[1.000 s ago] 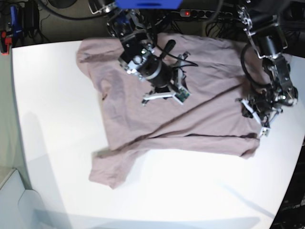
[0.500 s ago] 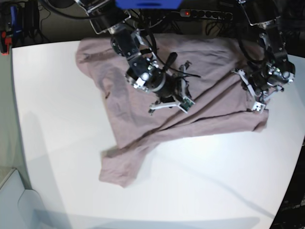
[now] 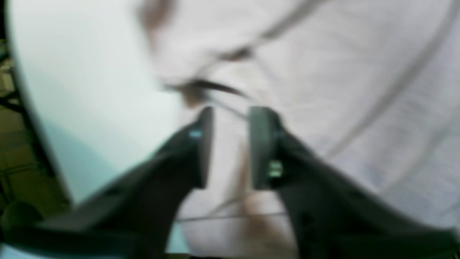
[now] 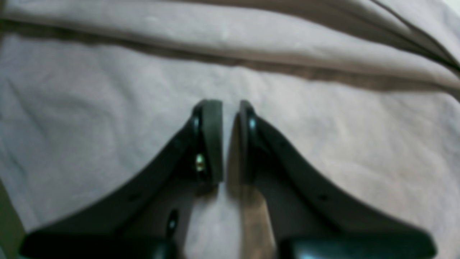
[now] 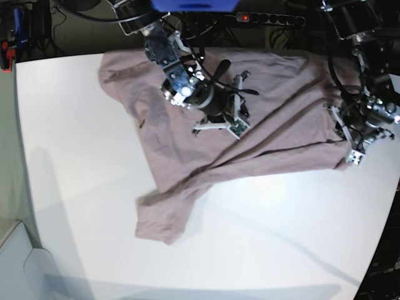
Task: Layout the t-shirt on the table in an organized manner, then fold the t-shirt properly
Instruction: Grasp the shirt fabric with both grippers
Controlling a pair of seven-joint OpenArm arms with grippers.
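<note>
The t-shirt is spread creased on the table. The left gripper is parted, nothing grasped. The narrowly gapped right gripper pinches no fabric.

You have one t-shirt, one white tabletop, and two robot hands: left hand, right hand.

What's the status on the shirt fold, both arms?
Left tool open at the t-shirt edge, gripping nothing. Right tool nearly shut above the cloth mid-shirt. T-shirt creased, skewed on the table, one sleeve bunched. Nothing in the way.
</note>
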